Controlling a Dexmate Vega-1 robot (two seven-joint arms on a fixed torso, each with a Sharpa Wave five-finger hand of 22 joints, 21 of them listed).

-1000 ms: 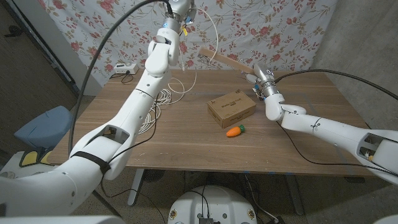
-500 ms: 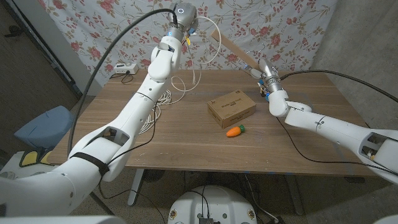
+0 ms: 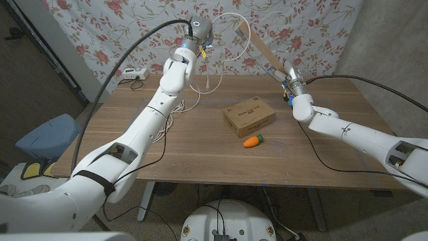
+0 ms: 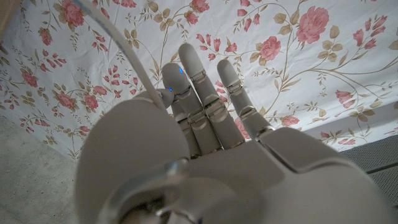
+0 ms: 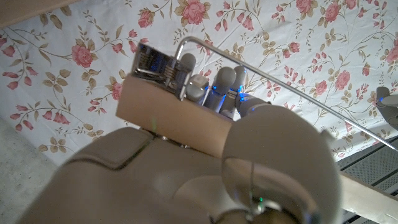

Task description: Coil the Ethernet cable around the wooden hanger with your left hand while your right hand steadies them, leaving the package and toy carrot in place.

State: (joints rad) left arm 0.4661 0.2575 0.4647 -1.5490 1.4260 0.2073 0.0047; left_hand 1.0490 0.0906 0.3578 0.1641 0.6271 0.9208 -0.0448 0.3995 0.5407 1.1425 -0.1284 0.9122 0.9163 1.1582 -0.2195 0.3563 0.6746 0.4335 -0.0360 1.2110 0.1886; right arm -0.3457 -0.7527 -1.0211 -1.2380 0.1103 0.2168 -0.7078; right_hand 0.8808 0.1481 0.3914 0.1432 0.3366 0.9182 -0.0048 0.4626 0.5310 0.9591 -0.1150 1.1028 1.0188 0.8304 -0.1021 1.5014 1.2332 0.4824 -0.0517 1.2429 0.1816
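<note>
- The wooden hanger (image 3: 257,41) is gripped by the right hand (image 3: 286,72) and held raised above the far right part of the table (image 3: 200,157), its free end slanting up toward the floral curtain
- In the right wrist view the hand's fingers (image 5: 224,84) are seen wrapped over the hanger's wooden bar, beside a metal clip (image 5: 158,65) and a wire rod
- The white Ethernet cable (image 3: 231,37) is held by the left hand (image 3: 198,31), lifted high over the table's far edge; a loop arcs from the hand to the hanger's end, while slack trails down to a loose pile near the far left corner
- In the left wrist view the cable is seen running in against the thumb side while the other fingers (image 4: 202,81) stay straight; whether it is pinched or only draped cannot be told for certain
- The step in hand is judged to be carrying a turn over the hanger; it is best done with the hanger kept steady and the loop kept taut so that it seats on the bar
- Slack should be fed from the pile without sweeping it across the cardboard package (image 3: 249,115) or the toy carrot (image 3: 253,140), both lying mid-table, near each other
</note>
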